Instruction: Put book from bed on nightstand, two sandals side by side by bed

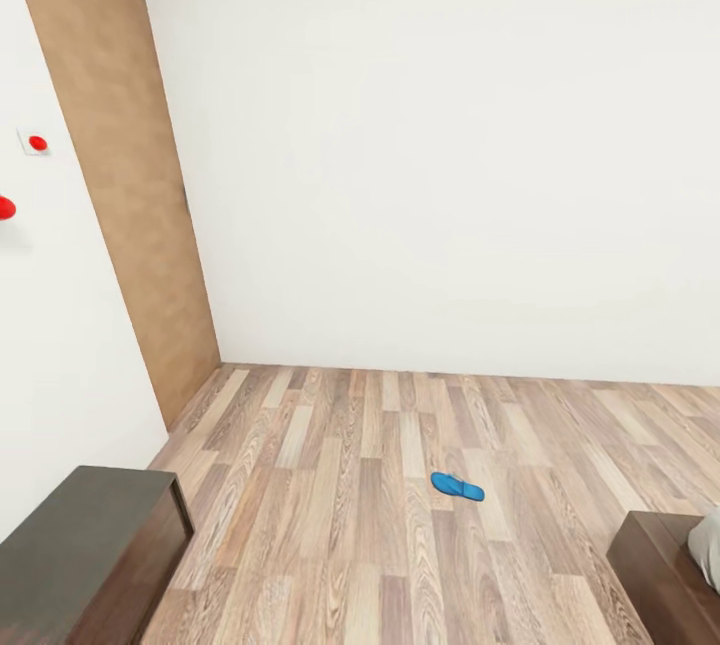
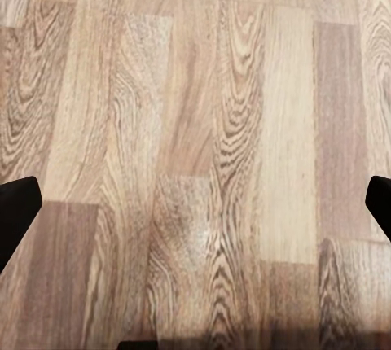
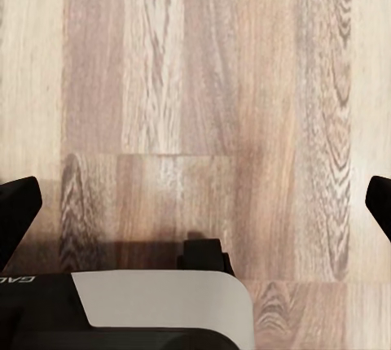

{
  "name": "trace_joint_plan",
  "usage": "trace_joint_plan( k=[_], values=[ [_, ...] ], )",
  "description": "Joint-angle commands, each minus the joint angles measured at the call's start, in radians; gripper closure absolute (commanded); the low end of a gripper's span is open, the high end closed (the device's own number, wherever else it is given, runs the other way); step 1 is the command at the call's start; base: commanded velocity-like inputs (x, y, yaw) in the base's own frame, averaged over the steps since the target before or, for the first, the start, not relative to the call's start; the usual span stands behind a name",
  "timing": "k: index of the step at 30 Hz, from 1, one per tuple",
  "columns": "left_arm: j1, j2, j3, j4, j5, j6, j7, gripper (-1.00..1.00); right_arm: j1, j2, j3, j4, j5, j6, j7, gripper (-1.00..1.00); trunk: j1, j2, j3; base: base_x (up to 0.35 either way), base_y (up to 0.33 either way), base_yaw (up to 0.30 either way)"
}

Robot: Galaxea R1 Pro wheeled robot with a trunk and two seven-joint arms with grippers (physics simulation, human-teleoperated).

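Sandal step: one sandal (image 1: pixel 457 486) lies mid-floor (image 1: pixel 330 485); both grippers (image 2: pixel 195 195) (image 3: pixel 195 195) spread wide, empty; next, approach it

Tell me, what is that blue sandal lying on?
The blue sandal lies flat on the bare wood-plank floor, out in the open, apart from the dark cabinet and the bed corner. Whatever is directly beneath its sole is covered.
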Motion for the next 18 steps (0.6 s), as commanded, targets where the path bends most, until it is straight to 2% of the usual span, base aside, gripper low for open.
trace_joint_plan(
  k=[1, 18],
  values=[
    [0.0, 0.0, 0.0, 0.001, 0.001, -0.003, 0.0, -1.0, -0.001, 0.0, -0.002, 0.0, 0.0, -0.002, 0.0, -1.0, 0.0, -0.001, -0.002, 0.0, 0.0, 0.007],
    [0.0, 0.0, -0.001, 0.0, 0.001, -0.003, 0.0, -1.0, -0.001, 0.0, -0.002, 0.001, 0.0, -0.002, 0.001, -1.0, 0.0, -0.001, -0.028, 0.0, 0.0, 0.001]
  ],
)
